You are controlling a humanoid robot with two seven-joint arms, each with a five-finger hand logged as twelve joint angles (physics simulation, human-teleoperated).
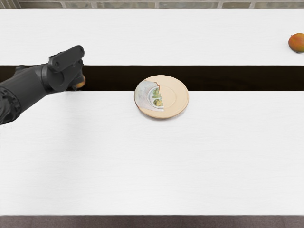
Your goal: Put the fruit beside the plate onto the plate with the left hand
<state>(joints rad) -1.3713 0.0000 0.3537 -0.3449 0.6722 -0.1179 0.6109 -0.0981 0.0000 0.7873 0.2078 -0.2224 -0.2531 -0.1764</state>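
Reaching in from the left edge, the left robot hand [66, 71] is dark, matte and blocky. Its fingers are curled together over a small orange fruit [81, 83], of which only a sliver shows beneath them. Hand and fruit sit over the dark band across the smooth white desk [142, 161]. Well to the right lies the round, shallow plate [173, 97], tan with a greyish patch and green marks on its left half. A second fruit [296, 42], rounded and reddish-orange, rests far right.
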